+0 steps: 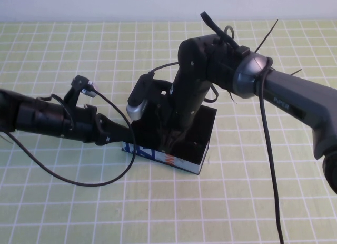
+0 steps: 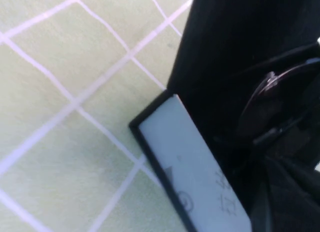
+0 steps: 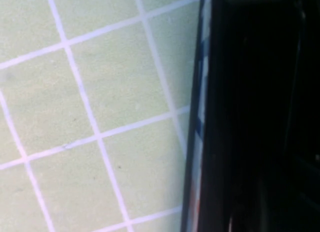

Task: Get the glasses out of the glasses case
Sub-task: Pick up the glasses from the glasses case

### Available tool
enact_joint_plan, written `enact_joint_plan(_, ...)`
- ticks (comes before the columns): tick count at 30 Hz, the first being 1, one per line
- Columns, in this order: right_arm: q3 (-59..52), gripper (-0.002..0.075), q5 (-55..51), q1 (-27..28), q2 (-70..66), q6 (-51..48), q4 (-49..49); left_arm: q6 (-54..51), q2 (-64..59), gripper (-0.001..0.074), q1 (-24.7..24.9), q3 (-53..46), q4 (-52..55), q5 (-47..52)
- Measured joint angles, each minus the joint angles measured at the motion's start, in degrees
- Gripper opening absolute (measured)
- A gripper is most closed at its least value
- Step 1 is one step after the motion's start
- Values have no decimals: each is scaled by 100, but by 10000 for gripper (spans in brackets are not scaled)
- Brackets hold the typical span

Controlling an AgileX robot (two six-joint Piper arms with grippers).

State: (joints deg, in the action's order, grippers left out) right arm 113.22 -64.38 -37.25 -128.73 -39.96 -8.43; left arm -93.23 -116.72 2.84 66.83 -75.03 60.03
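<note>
So there's one glasses case (image 1: pixel 184 144) sitting on the green grid cloth (image 1: pixel 79 212) near the middle of the table, lid up, its pale printed front strip with blue and red facing the robot at 6 o'clock. One pair of glasses (image 2: pixel 272 99), and only the left wrist view shows any of it: a dark curved lens edge inside the black lining. From the high view the glasses are hidden, because both arms are crowding the box.

Two grippers. The right gripper (image 1: pixel 171 141) comes in from 3 o'clock and points straight down into the case, with the wrist body and its camera blocking most of the interior. Can't tell how wide its fingers are or whether they've got anything, it's all black on black in there. The left gripper (image 1: pixel 126 136) reaches in from 9 o'clock and sits right at the case's left front corner; honestly can't tell its opening either.

One loose black cable (image 1: pixel 68 178) loops across the cloth under the left arm.
</note>
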Motion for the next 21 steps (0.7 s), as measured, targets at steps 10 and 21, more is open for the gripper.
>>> enact_joint_plan(10,288,9,-512,1,468,420,82,96,1115,-4,-11,-10,176,-145)
enact_joint_plan(21,288,9,-660,58,1455,1699,272,459,2167,-4,-11,-10,299,-111)
